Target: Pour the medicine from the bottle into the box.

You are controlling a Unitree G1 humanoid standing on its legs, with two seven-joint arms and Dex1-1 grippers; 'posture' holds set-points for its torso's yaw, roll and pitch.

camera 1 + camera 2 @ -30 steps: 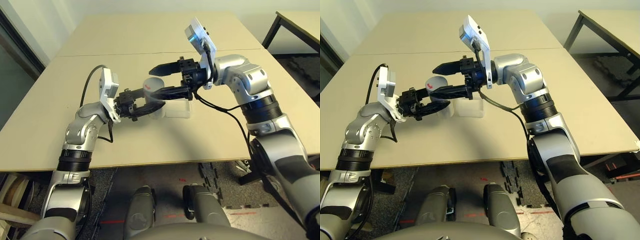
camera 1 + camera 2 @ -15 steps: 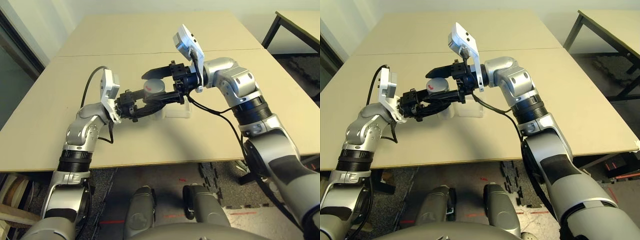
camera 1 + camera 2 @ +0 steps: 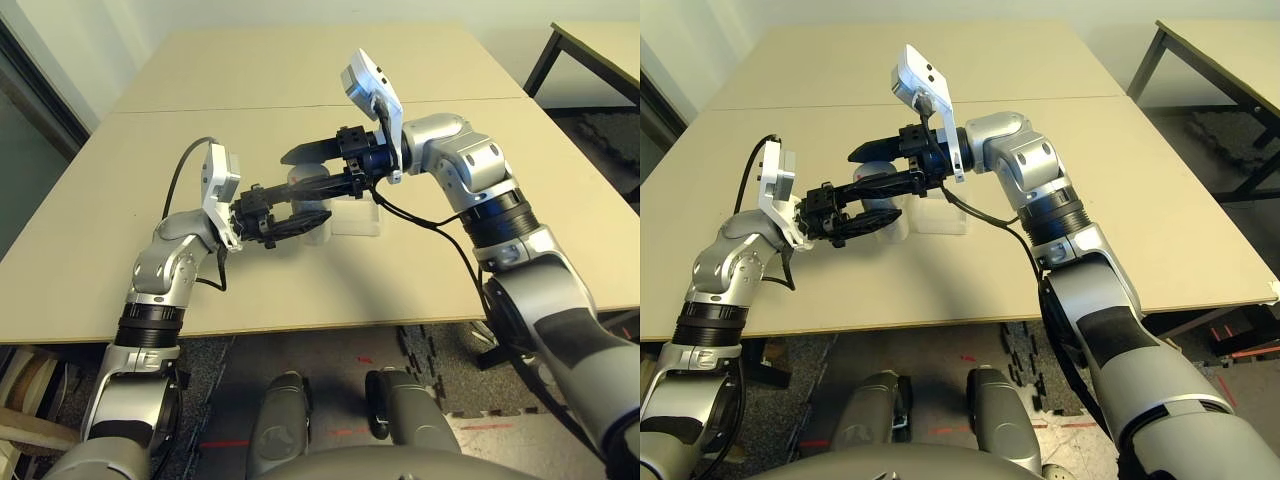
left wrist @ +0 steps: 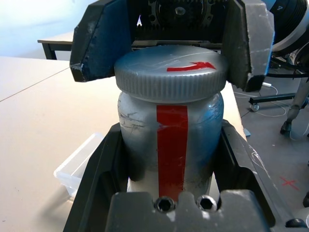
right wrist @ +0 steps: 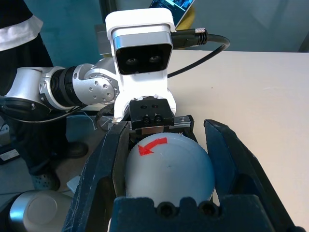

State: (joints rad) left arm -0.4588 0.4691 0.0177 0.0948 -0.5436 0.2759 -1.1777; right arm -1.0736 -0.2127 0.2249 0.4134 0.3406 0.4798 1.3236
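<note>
Your table (image 3: 100,220) carries the box (image 3: 356,216), which sits just right of the two grippers and near its middle, apparently empty. Above the table, your left gripper (image 4: 169,159) is clamped round the bottle (image 4: 169,145), holding it upright, red stripe facing the wrist camera. Your right gripper (image 5: 161,169) comes in from the right and has its fingers (image 4: 104,41) pressed on either side of the cap (image 4: 171,72), so it is closed on the cap, which is still seated on the bottle. No medicine is visible; presumably it is inside.

Risks, as judged: if you twist against the red arrow, the cap will only tighten. If the left grip is too light, the bottle may spin with the cap. A sudden release could jerk the bottle and throw medicine onto the table, short of the box.
</note>
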